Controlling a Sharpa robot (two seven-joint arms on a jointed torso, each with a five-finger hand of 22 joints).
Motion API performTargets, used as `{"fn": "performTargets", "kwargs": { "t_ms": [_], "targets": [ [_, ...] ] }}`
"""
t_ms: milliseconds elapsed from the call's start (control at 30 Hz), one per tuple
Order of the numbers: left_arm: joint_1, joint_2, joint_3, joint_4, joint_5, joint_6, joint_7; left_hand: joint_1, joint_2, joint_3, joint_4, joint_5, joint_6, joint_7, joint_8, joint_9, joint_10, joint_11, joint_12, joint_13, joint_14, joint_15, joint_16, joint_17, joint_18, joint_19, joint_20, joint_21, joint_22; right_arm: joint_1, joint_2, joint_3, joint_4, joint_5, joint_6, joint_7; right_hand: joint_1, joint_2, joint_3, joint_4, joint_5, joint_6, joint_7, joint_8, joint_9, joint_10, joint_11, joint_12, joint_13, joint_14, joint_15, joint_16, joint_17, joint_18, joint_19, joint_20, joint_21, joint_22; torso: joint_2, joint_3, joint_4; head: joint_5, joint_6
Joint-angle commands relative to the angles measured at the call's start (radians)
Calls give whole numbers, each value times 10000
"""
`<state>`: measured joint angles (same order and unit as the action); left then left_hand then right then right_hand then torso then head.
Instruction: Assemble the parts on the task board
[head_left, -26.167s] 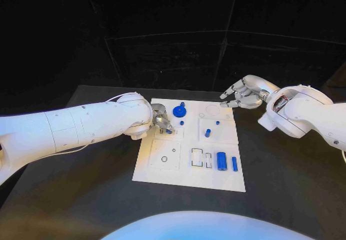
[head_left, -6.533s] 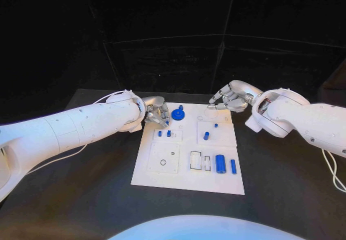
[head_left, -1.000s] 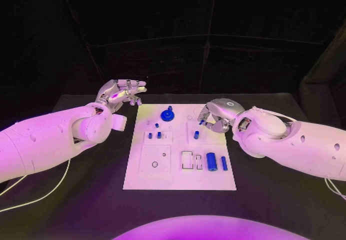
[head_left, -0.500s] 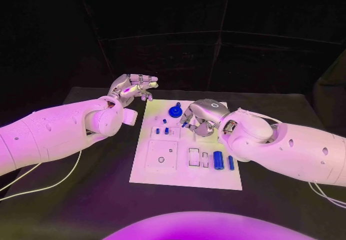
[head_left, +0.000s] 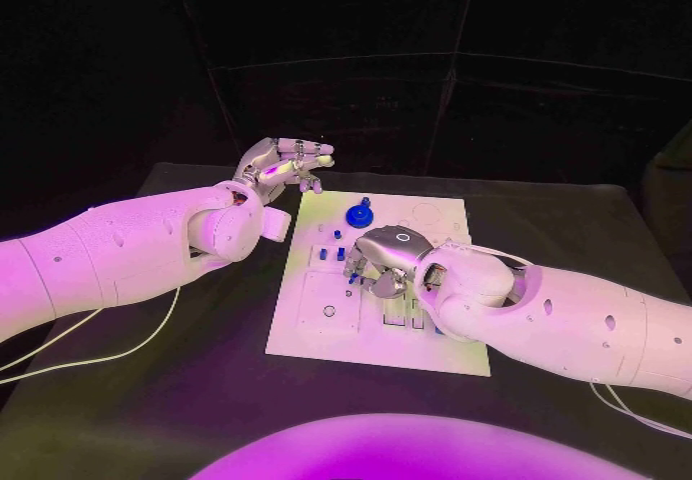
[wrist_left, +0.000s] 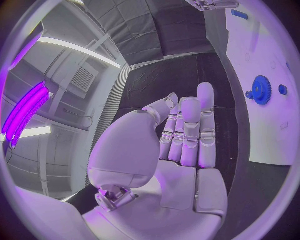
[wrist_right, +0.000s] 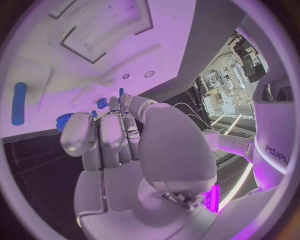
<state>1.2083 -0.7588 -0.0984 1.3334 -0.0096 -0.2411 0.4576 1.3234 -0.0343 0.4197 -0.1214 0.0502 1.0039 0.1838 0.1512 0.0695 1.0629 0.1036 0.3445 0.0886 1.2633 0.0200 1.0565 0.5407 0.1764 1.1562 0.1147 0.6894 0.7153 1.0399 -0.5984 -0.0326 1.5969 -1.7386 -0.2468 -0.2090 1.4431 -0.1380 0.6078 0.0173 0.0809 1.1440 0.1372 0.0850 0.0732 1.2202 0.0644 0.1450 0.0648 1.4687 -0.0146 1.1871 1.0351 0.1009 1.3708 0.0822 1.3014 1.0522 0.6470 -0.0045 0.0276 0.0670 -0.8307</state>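
Note:
The white task board (head_left: 325, 335) lies in the middle of the black table. A blue gear (head_left: 359, 213) stands at its far end, and two small blue pegs (head_left: 330, 255) stand left of centre. My right hand (head_left: 378, 262) hovers low over the board's middle, fingers curled down beside the pegs. In the right wrist view its fingertips (wrist_right: 110, 120) reach among small blue pieces (wrist_right: 102, 103) on the board (wrist_right: 125, 30); whether any is held is unclear. My left hand (head_left: 289, 160) is raised beyond the board's far-left corner. Its fingers (wrist_left: 190, 130) are partly curled and hold nothing, with the gear (wrist_left: 260, 90) off to the side.
My right forearm (head_left: 548, 315) covers the board's near-right part. A blue bar (wrist_right: 19, 102) lies on the board near a rectangular recess (wrist_right: 106, 30). Black table (head_left: 173, 370) surrounds the board on all sides.
My right hand has moved from the board's far-right part across to its middle, beside the two pegs. My left hand has risen from low over the board's left part to past the far-left corner.

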Motion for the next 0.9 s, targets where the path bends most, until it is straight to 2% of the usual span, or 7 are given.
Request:
{"fn": "performTargets", "kwargs": {
  "t_ms": [33, 433, 567, 900],
  "targets": [
    [17, 28, 9, 13, 36, 119, -8, -104, -7, -36, 0, 25, -47, -10, 47, 5, -41, 2, 55, 9, -64, -30, -38, -8, 59, -48, 19, -65, -13, -53, 94, 8, -39, -317, 374, 118, -37, 21, 4, -54, 31, 23, 35, -34, -4, 18, 34, -61, 6, 222, -51, -54, -2, -31, 74, 24, 41, 14, -1, 4, -6, 90, -22],
    [17, 49, 9, -7, 36, 190, -101, -116, -6, -43, 4, 25, -55, -10, 53, 5, -52, 4, 65, 10, -76, -29, -52, -39, 59, -49, 21, -70, -16, -131, 298, 9, -151, -459, 571, 82, -64, 3, -7, -95, 36, 18, 47, -48, -8, 15, 42, -73, 8, 220, -45, -57, -21, -30, 68, 25, 44, 11, 3, 6, -19, 218, -89],
    [17, 59, 9, -12, 36, 203, -119, -116, -6, -43, 4, 25, -55, -10, 53, 5, -52, 4, 65, 10, -76, -29, -52, -39, 59, -49, 21, -70, -16, -141, 332, 9, -189, -504, 658, 45, -64, 3, -7, -95, 36, 18, 47, -48, -8, 15, 42, -73, 8, 220, -45, -57, -21, -30, 68, 25, 44, 11, 2, 4, -8, 200, -141],
    [17, 84, 9, -43, 36, 210, -144, -134, -6, -54, 11, 25, -71, -7, 63, 4, -73, 6, 80, 11, -86, -26, -57, -57, 60, -52, 24, -78, -21, -165, 348, 8, -206, -621, 820, -16, -84, -2, -18, -110, 22, 24, 49, -50, -8, 17, 44, -77, 9, 219, -42, -60, -32, -29, 63, 27, 42, 5, -6, 12, -17, 209, -146]
  ]
}}
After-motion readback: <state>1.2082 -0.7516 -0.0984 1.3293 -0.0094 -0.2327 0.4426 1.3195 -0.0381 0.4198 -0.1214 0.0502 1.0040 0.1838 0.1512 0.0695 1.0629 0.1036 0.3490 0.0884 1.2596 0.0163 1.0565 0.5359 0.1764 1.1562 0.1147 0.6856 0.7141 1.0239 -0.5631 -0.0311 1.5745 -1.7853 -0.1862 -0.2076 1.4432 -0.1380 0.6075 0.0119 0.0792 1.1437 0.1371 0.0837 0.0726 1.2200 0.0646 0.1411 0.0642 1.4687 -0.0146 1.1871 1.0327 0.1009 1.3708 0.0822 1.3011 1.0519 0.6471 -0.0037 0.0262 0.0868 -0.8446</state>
